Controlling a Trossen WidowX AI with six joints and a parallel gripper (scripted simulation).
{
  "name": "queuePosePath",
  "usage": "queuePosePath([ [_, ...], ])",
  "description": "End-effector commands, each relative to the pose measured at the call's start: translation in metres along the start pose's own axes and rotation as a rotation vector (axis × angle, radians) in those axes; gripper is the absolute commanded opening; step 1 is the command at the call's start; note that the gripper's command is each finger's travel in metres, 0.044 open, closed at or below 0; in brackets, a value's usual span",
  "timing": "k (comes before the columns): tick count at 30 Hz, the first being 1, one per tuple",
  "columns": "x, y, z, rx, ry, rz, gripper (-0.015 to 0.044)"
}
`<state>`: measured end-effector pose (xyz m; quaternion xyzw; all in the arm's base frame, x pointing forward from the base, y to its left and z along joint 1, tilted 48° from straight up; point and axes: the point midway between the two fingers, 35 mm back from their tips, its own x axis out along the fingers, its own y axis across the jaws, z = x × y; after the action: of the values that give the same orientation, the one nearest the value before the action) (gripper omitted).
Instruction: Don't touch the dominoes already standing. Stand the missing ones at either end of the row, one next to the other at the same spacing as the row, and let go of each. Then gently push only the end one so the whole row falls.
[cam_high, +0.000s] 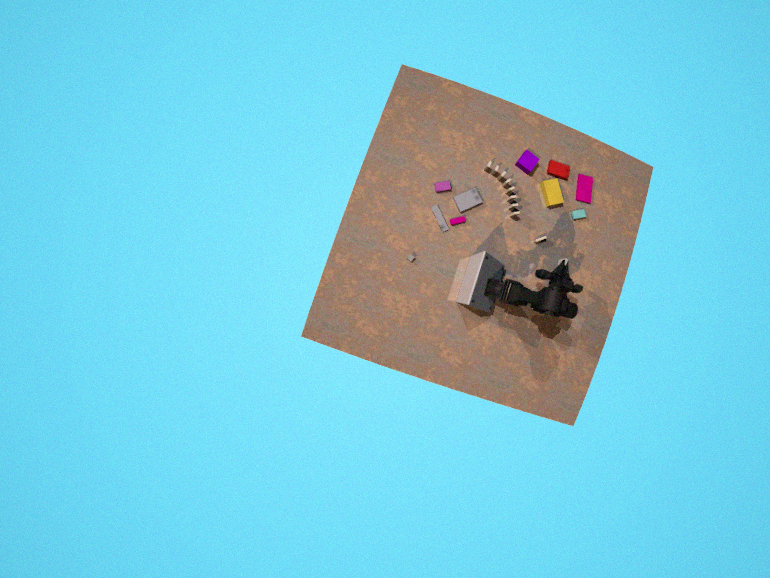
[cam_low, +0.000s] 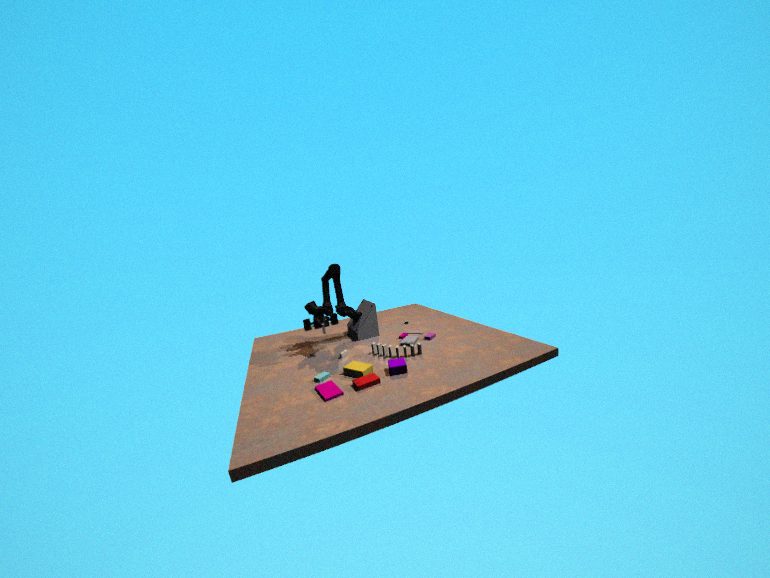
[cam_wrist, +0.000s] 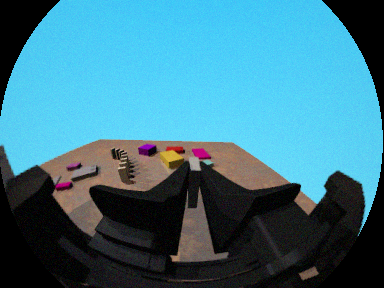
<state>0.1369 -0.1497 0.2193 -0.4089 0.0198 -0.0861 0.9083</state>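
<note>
A curved row of several pale dominoes (cam_high: 505, 187) (cam_low: 396, 350) (cam_wrist: 124, 170) stands upright on the brown table (cam_high: 398, 298). One more pale domino (cam_high: 540, 238) (cam_low: 343, 353) lies flat beyond the near end of the row. My gripper (cam_high: 563, 263) (cam_low: 323, 327) (cam_wrist: 194, 164) is shut on a pale domino (cam_wrist: 194, 164) and holds it above the table, to the right of the arm's base and short of the row's near end. The held domino shows as a thin upright piece between the fingertips in the wrist view.
Purple (cam_high: 527, 161), red (cam_high: 557, 169), yellow (cam_high: 551, 192), magenta (cam_high: 584, 187) and small teal (cam_high: 578, 214) blocks lie right of the row. Grey (cam_high: 467, 199) and pink (cam_high: 442, 186) pieces lie left of it. The arm's grey base (cam_high: 475, 281) stands near the table's middle.
</note>
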Motion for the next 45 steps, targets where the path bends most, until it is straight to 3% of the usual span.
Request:
queuePosePath([
  [1, 0.0, 0.001, 0.0, -0.004, -0.002, 0.004, 0.003],
  [45, 0.005, -0.008, -0.073, -0.017, 0.009, 0.01, 0.003],
])
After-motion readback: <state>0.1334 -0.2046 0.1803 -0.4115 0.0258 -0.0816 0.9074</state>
